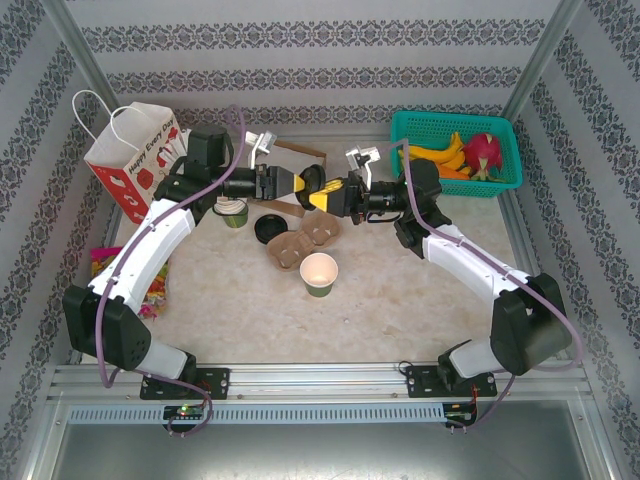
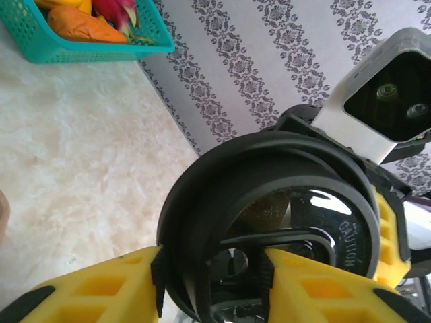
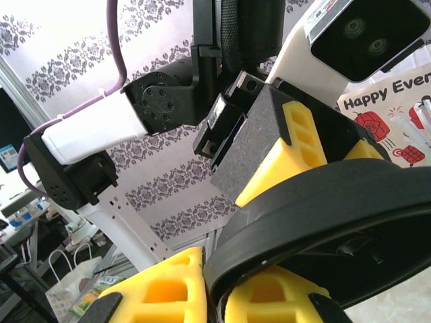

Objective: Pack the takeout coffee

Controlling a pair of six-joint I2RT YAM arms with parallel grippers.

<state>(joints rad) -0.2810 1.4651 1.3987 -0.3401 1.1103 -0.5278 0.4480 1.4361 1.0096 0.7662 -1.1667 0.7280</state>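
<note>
Left jaws closing on, right jaws pinch black lid (image 2: 229, 188) rim; lid cut off in wrist views.

My white-and-black left arm (image 1: 150, 240) reaches forward and bends inward at the elbow, wrist pointing right. My white-and-black right arm (image 1: 470, 255) mirrors it, wrist pointing left. Both wrists are held above the table and the grippers meet tip to tip at mid-table. Left gripper (image 2: 212, 286), yellow foam fingers with black pads: pads still apart, closing on the rim of a round black plastic lid (image 2: 222, 195). Right gripper (image 3: 215, 296), same yellow fingers: pinched tight on that lid's edge.
</note>
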